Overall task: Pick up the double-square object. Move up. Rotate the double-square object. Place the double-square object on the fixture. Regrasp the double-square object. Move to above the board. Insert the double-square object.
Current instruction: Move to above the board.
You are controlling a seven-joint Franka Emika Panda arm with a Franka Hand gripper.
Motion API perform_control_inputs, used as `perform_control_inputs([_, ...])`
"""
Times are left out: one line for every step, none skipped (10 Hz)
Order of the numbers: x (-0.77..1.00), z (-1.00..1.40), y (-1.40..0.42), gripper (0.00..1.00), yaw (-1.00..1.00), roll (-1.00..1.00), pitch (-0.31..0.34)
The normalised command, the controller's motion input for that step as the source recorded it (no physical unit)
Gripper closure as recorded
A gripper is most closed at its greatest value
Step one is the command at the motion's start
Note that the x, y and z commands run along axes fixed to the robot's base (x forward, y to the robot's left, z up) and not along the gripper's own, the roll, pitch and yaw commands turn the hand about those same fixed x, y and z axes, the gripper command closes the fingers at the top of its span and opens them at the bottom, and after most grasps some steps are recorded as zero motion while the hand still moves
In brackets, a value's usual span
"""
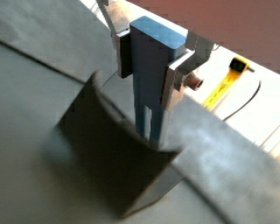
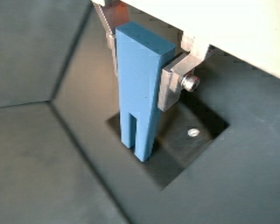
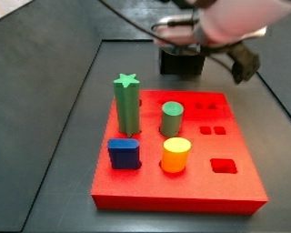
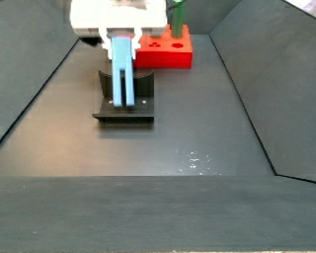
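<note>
**Lifting the bar out of the fixture's notch**

Nearest the lens in both wrist views is the double-square object [image 2: 140,92], a long blue-grey bar held upright, its forked lower end reaching down into the fixture [image 2: 166,144]. The fingers [image 2: 173,80] are closed on the bar's upper part; a silver plate presses flat against its side, so the gripper [image 1: 154,52] clearly has hold of it. In a wrist view the bar's tip sits at the notch of the dark fixture [image 1: 113,153], though whether it still rests there is hidden.

In a side view the gripper [image 4: 118,30] hangs at the upper left of the frame with the bar [image 4: 125,69] running straight down to the fixture [image 4: 125,104] at centre left, on the dark counter [image 4: 188,148]. Beyond it, at the top of the frame, stands the board [image 4: 168,51], well apart.

The step in hand looks like lifting the bar off the fixture. To do it well, keep the bar vertical, lower it slowly until it seats, and open the fingers only once it rests, so it does not tip before the regrasp.
</note>
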Motion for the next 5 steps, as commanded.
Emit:
perform_control_inputs([0.05, 1.0, 0.1, 1.0, -0.12, 0.24, -0.324])
perform_control_inputs([0.04, 1.0, 0.1, 1.0, -0.19, 0.15, -0.274])
perform_control_inputs([0.03, 1.0, 0.09, 1.0, -0.23, 0.11, -0.227])
perform_control_inputs([0.02, 1.0, 0.09, 1.0, -0.26, 0.08, -0.171])
perform_control_inputs([0.02, 1.0, 0.09, 1.0, -0.28, 0.05, -0.11])
